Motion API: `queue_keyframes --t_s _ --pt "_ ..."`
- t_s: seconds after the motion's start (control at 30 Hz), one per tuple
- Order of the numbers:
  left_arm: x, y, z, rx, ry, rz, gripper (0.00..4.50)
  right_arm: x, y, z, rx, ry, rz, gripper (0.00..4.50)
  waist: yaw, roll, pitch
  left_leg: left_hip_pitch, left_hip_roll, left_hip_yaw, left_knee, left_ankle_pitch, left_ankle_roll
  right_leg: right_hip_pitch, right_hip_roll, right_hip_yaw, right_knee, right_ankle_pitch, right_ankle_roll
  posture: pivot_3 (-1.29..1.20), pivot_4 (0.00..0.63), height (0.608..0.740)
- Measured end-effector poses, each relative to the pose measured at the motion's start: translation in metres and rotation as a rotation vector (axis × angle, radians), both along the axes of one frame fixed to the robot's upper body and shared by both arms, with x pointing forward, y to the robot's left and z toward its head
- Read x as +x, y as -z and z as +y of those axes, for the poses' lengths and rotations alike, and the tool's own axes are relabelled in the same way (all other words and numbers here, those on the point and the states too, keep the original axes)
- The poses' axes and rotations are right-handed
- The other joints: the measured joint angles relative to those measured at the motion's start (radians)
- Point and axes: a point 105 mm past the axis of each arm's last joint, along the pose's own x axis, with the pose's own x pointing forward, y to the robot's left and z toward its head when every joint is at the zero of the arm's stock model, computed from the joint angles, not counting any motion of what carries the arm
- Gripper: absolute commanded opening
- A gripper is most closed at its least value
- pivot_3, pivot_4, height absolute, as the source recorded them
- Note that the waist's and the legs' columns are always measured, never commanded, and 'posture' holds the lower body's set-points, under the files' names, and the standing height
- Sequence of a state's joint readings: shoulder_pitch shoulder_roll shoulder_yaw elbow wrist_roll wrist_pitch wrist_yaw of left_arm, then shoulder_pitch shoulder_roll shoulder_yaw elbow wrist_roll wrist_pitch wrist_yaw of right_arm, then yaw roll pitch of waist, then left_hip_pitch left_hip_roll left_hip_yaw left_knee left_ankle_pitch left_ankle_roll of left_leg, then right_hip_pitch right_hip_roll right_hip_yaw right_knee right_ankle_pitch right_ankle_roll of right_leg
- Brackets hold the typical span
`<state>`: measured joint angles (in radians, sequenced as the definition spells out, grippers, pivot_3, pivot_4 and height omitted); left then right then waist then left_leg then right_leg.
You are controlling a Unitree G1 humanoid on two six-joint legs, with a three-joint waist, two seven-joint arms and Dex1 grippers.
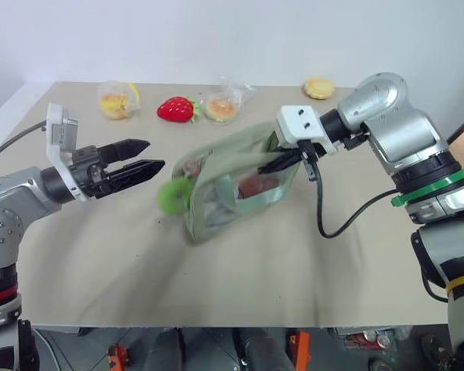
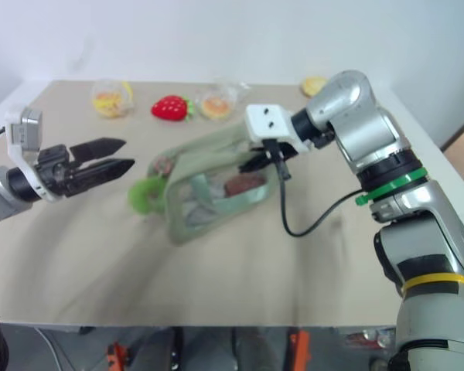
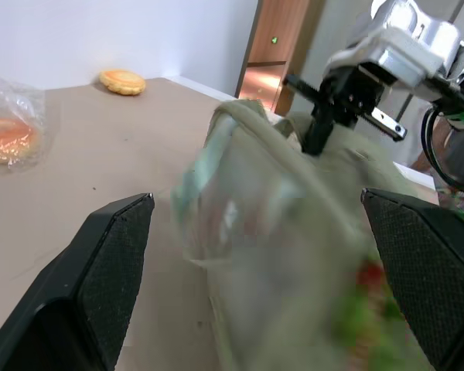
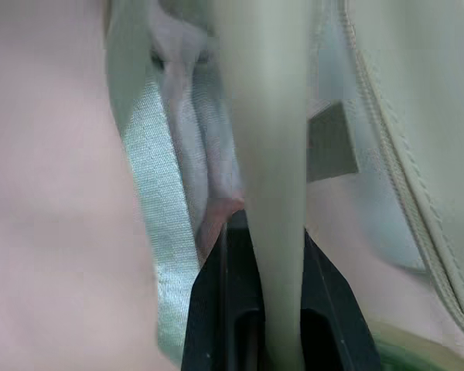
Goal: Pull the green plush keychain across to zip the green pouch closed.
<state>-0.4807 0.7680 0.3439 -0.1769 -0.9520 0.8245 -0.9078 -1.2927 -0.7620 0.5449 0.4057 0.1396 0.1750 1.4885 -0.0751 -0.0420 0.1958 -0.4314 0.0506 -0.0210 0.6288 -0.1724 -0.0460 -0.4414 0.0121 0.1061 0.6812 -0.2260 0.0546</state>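
Keychain (image 1: 172, 196) hanging just ahead of wide-open L gripper (image 1: 145, 157), nearer arm; R gripper (image 1: 282, 161) clamping strap of pouch (image 1: 240, 189) at far end.

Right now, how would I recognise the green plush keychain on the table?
Find the green pouch, the largest item, mid-table. The green plush keychain hangs at its end nearest the open left fingers. It is small, fuzzy and bright lime, unlike the red plush strawberry at the table's far side.
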Motion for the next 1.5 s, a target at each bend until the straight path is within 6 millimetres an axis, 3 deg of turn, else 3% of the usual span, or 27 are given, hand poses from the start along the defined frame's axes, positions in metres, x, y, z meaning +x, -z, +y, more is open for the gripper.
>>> queue_keyframes --t_s 0.37,0.6,0.87,1.13,1.3,1.4,1.5 --pt "0.001 0.002 0.005 -0.021 -0.029 0.009 4.47 -0.015 -0.012 0.0 -0.058 0.21 0.057 0.06 0.0 0.0 0.0 -0.001 0.0 0.0 0.0 0.0 0.0 -0.001 0.0 0.0 0.0 -0.002 0.0 0.0 0.15 0.74" --pt "0.001 0.002 0.006 -0.022 -0.036 0.01 4.47 -0.026 -0.008 0.017 -0.008 0.265 0.15 0.06 -0.002 0.0 0.0 0.0 0.0 0.0 0.0 0.0 0.0 -0.001 0.0 -0.001 0.001 -0.001 0.0 0.0 0.15 0.74" --pt "0.001 0.001 0.007 -0.028 -0.046 0.011 4.47 -0.026 -0.002 0.024 0.027 0.289 0.172 0.06 -0.002 0.0 0.0 0.0 0.0 0.0 0.0 0.0 0.0 -0.001 0.0 -0.001 0.0 -0.001 0.0 0.0 0.15 0.74" --pt "0.001 0.001 0.01 -0.043 -0.059 0.015 4.47 -0.023 -0.002 0.035 0.112 0.306 0.185 2.76 -0.002 0.0 0.0 0.0 0.0 0.0 0.0 0.0 0.0 0.0 0.0 -0.001 0.001 -0.001 0.0 0.0 0.15 0.74" --pt "-0.001 0.002 0.012 -0.038 -0.062 0.02 4.47 -0.034 -0.006 0.042 0.186 0.271 0.313 4.47 -0.001 0.0 0.0 -0.001 0.0 0.0 0.0 0.0 0.0 -0.001 0.0 -0.001 0.0 -0.001 0.0 0.0 0.15 0.74" --pt "-0.007 0.012 0.019 0.002 -0.067 0.067 4.47 -0.063 -0.031 0.029 0.261 0.09 0.412 4.47 -0.001 0.0 0.0 -0.002 0.0 0.0 -0.001 -0.001 0.0 0.0 0.0 -0.001 0.0 -0.004 0.001 0.0 0.15 0.74" --pt "-0.01 0.022 0.032 0.035 -0.089 0.115 4.47 -0.08 -0.059 0.0 0.357 -0.012 0.391 4.47 0.001 0.0 0.0 -0.001 0.0 -0.001 -0.001 -0.001 0.001 0.0 -0.001 -0.001 0.0 -0.006 0.0 0.0 0.15 0.74"
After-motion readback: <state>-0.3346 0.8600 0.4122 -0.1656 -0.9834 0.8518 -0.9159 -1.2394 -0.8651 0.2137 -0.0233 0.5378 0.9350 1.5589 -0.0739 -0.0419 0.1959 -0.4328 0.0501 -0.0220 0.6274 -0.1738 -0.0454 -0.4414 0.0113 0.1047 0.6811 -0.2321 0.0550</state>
